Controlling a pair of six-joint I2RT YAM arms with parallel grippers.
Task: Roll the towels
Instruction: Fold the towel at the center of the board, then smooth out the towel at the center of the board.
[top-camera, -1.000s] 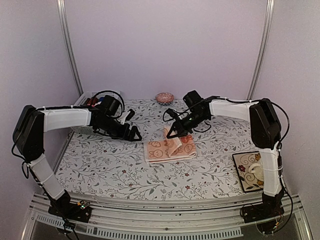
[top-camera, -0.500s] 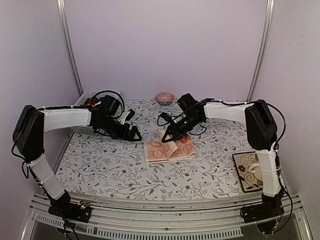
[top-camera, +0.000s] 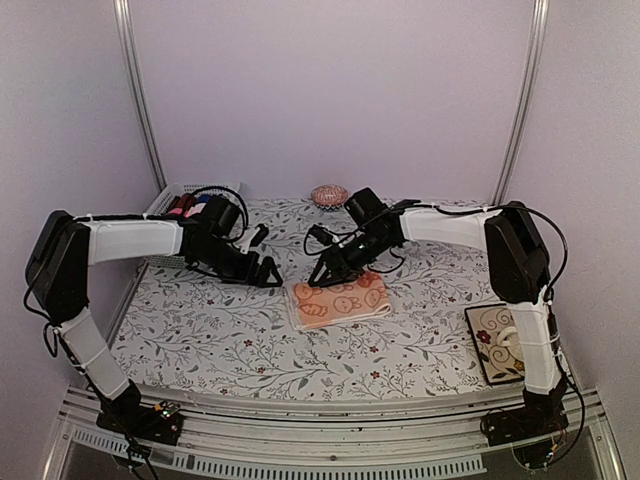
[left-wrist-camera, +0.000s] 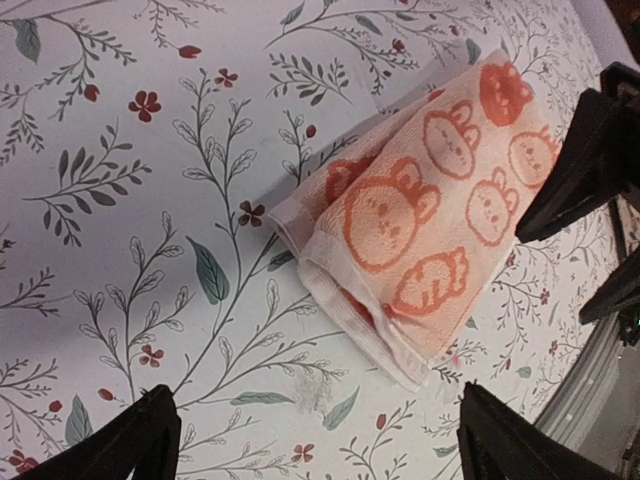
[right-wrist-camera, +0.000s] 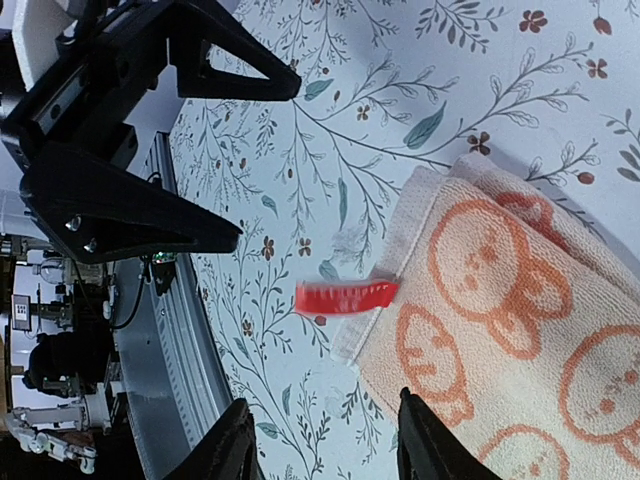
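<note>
The towel (top-camera: 340, 300) lies mid-frame, long axis left-right. The right gripper (top-camera: 321, 278) hovers open over its upper-left corner, and the left gripper (top-camera: 268, 273) is open further left.

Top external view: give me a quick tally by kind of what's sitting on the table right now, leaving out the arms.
Folded towel pile: 1 (how many layers, cannot tell)
White basket: 1 (its contents too small to count)
Round pink object: 1
Patterned tray: 1
Total: 4
</note>
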